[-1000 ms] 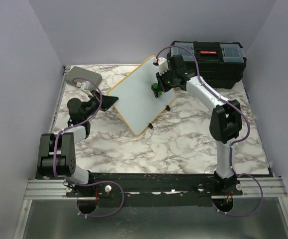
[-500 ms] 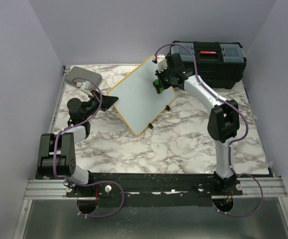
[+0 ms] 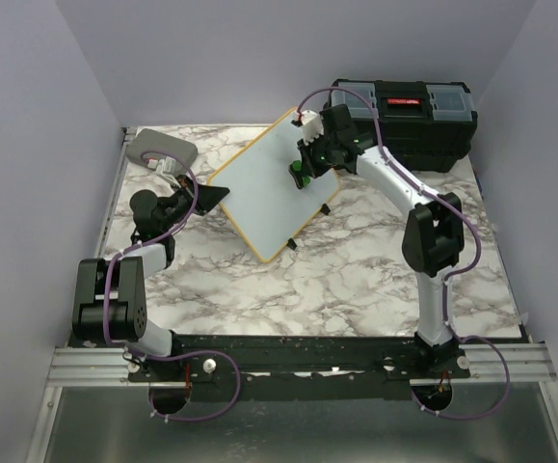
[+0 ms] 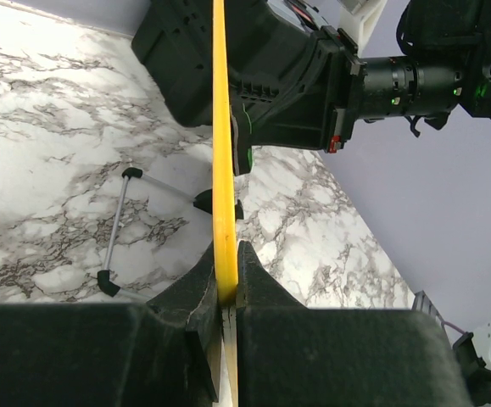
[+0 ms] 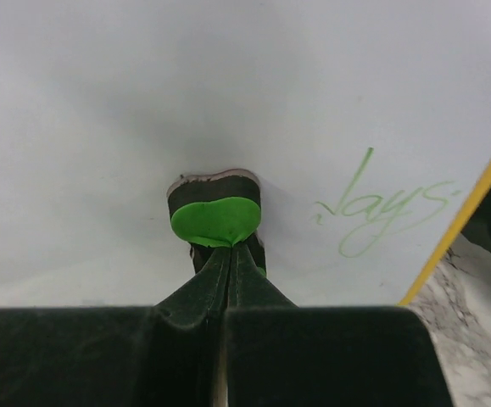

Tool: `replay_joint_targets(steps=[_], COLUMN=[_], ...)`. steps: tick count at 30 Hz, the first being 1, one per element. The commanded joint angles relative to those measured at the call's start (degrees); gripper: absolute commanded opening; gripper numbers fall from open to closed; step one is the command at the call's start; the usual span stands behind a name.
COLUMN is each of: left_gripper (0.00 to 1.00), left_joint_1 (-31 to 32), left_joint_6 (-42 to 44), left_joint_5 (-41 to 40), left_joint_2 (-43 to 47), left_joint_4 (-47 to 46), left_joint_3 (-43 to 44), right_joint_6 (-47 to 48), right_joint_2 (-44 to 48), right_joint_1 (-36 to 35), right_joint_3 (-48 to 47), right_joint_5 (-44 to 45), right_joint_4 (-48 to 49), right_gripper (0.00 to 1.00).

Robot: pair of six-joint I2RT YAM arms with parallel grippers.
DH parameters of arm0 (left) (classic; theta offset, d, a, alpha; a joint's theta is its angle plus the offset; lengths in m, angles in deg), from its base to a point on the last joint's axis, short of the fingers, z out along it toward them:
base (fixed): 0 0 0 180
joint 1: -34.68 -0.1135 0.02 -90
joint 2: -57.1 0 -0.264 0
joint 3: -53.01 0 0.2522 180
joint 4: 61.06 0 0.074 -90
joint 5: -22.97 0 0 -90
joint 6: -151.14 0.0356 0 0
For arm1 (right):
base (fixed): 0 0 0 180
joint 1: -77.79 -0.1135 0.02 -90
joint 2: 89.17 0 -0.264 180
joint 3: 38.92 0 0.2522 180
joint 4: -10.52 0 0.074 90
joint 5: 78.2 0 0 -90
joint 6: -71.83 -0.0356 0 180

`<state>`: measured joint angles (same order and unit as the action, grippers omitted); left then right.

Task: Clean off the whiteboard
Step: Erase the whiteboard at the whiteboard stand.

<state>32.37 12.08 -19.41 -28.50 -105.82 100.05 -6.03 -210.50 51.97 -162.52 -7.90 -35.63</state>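
- The whiteboard (image 3: 264, 193) is clamped by its yellow edge between the closed jaws of the left gripper (image 4: 226, 284), so it is propped tilted for wiping.
- A green eraser (image 5: 215, 216) is pinched in the right gripper (image 5: 228, 259) and pressed on the board just ahead of its fingertips.
- Green writing (image 5: 381, 212) is seen unerased, right of that pincer.

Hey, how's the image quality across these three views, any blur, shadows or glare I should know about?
Right wrist: the eraser throws a soft grey shadow on the whiteboard, the green writing reads faint, and there is no glare. Left wrist: the near fingers are dark with little detail, while the board's yellow edge is crisp. Top external: the light is even, with only soft shadows on the table.
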Motion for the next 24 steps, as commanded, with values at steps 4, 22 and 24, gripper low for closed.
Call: replay_joint_targets(steps=[4,22,24], left_gripper=[0.0,0.0,0.0], left_joint_1=[0.5,0.5,0.5], left_joint_6=[0.3,0.3,0.1], left_joint_5=[5.9,6.0,6.0], left_joint_2=[0.4,0.0,0.1], left_joint_4=[0.5,0.3,0.3], left_joint_3=[0.4,0.5,0.5], right_joint_6=[-3.1,3.8,4.2], right_joint_2=[-2.8,-3.6,-3.2], right_joint_1=[-0.2,0.3,0.3], right_joint_3=[-1.8,0.2,-0.3], right_joint_5=[19.4,0.0,-0.9], right_joint_4=[3.8,-5.3,-5.4], right_gripper=[0.01,0.01,0.01])
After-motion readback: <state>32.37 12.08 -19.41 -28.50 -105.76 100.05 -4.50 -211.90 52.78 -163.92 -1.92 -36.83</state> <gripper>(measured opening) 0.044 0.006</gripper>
